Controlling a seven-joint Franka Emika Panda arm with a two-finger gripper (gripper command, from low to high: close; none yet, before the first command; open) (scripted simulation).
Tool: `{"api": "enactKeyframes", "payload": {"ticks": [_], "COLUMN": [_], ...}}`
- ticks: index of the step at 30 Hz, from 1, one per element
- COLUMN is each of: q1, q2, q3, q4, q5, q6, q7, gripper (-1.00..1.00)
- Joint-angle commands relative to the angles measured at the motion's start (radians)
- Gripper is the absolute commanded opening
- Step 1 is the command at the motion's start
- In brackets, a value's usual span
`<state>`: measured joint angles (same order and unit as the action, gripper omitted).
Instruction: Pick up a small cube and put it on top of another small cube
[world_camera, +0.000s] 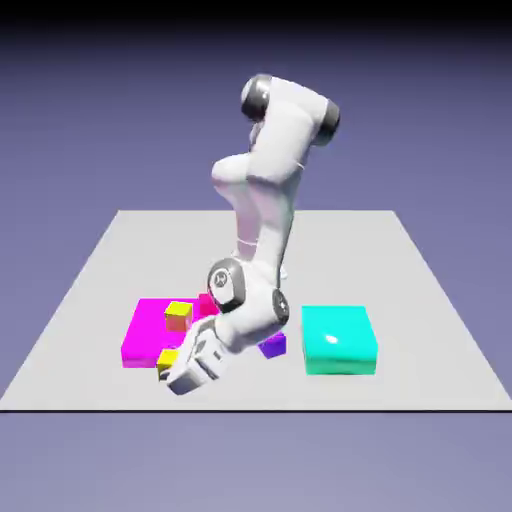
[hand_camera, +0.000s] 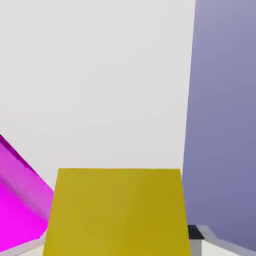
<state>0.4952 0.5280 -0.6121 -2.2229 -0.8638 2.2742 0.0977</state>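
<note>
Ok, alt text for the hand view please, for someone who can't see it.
A yellow cube fills the bottom middle, close up, with the gripper shut on it. Grey table lies behind, a magenta block at lower left, violet backdrop at right.

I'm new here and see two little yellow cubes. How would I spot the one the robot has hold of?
Find the flat pink block. One yellow cube sits on top of it. The held yellow cube is at its near edge, pinched in the white gripper.
</note>
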Motion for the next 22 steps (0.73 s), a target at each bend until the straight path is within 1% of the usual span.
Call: {"api": "enactKeyframes", "payload": {"ticks": [1, 12, 14, 18, 19, 20, 22], "q1": [-0.006, -0.078, -0.078, -0.138, -0.138, -0.138, -0.108], "q2": [-0.036, -0.435, -0.439, -0.338, -0.338, -0.338, -0.389], "q3": [0.011, 0.13, 0.131, 0.091, 0.091, 0.091, 0.111], "q4": [-0.021, -0.256, -0.259, -0.317, -0.317, -0.317, -0.287], "q5": [0.005, 0.089, 0.09, 0.015, 0.015, 0.015, 0.053], "q6": [-0.033, -0.409, -0.413, -0.242, -0.242, -0.242, -0.329], "q7": [0.014, 0.151, 0.153, 0.201, 0.202, 0.202, 0.177], "gripper": [-1.0, -1.0, -1.0, -1.0, 1.0, 1.0, 1.0]}}
